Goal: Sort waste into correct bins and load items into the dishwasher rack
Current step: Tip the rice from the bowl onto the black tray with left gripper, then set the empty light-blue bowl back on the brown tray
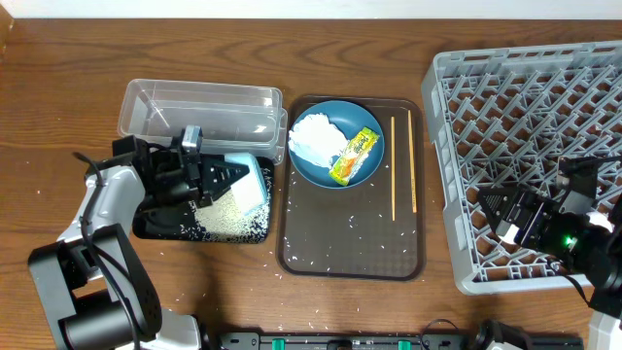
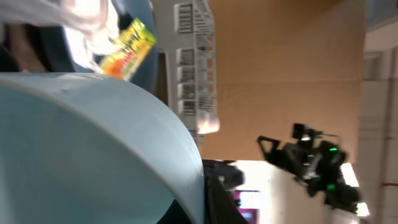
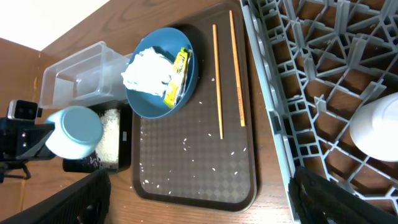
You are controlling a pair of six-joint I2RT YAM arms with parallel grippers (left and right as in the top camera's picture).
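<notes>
— What has the left pincer point(image 1: 222, 175) got?

— It is closed on a pale blue cup point(image 1: 248, 181), held tipped on its side. The cup's long axis runs on from the pincer, out ahead of the fingers. Whether mouth or base faces forward I cannot say; the left wrist view gives only a blurred curved wall.

— And under it?

— The black tray point(image 1: 157, 227) lies directly below the pincer, with a heap of rice point(image 1: 233, 222) in it just beneath the cup. I'd judge the emptying is done.

— So the cup is due for the rack point(image 1: 525, 107). Which way does that lie?

— Straight ahead of the left pincer and well apart. The brown tray point(image 1: 350, 243) sits between them on the counter, carrying the blue plate point(image 1: 311, 173) and the chopsticks point(image 1: 393, 165).

— Which arm is nearer?

— The right one. The right pincer point(image 3: 199, 180) hangs over the rack, which is directly beneath it, with its jaws spread wide and nothing held. The left arm would have to carry the cup across the whole brown tray, high enough to clear the plate.
</notes>
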